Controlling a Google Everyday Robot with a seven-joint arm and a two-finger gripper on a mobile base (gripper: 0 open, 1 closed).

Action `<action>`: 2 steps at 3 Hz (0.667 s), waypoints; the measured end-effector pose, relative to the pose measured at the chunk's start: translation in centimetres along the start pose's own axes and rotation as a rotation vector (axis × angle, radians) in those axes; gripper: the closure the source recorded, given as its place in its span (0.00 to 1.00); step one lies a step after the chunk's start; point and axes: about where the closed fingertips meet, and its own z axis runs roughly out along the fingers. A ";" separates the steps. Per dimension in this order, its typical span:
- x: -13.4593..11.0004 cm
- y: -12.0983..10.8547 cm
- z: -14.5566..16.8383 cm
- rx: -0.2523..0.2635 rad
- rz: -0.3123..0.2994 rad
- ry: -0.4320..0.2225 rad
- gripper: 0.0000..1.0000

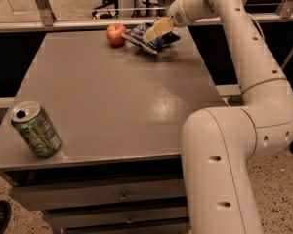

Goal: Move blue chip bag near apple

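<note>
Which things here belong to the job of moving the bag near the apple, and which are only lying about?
Job: bag, apple, gripper holding the bag at the table's far edge.
Lying about: can, at the near left corner.

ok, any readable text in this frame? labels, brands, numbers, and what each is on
Nothing can be quoted; no text is legible.
Blue chip bag: white lettering, too blurred to read, partly covered by the gripper at the far edge of the table.
Green soda can: pale markings on its side, unreadable.
Apple, table and arm: no text visible.
</note>
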 end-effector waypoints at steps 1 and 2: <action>-0.3 0.4 -1.5 -0.032 0.017 -0.046 0.00; 0.8 0.3 -6.0 -0.080 0.049 -0.124 0.00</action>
